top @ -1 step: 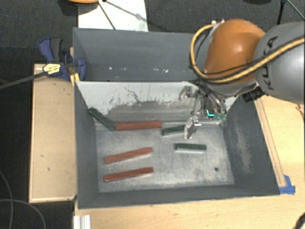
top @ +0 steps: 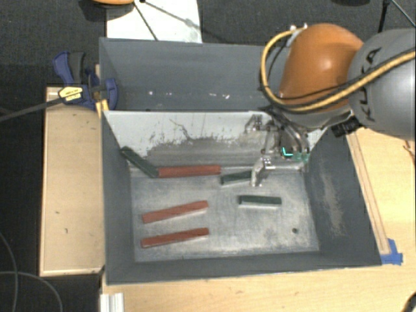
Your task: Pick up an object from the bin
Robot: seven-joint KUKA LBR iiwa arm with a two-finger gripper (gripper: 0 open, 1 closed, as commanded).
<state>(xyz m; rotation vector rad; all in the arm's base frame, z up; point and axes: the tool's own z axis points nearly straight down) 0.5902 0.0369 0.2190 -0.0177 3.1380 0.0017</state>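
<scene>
- Six slim flat bars lay in the grey metal bin [top: 305, 194]. The nearest, a short dark green plastic-looking bar [top: 235, 177], lay with its right end right at the gripper [top: 261, 173].
- It was probably light, stiff and a little slick. A hold across its narrow width near the middle seemed safest, as an end grip might let it swivel.
- It looked matte, straight and thin, and lay flat.
- Whether the gripper was spread or closed could not be told.
- A second dark green bar [top: 259, 201] lay just beside the gripper, and a long red-brown bar [top: 188, 171] lay to its left.
</scene>
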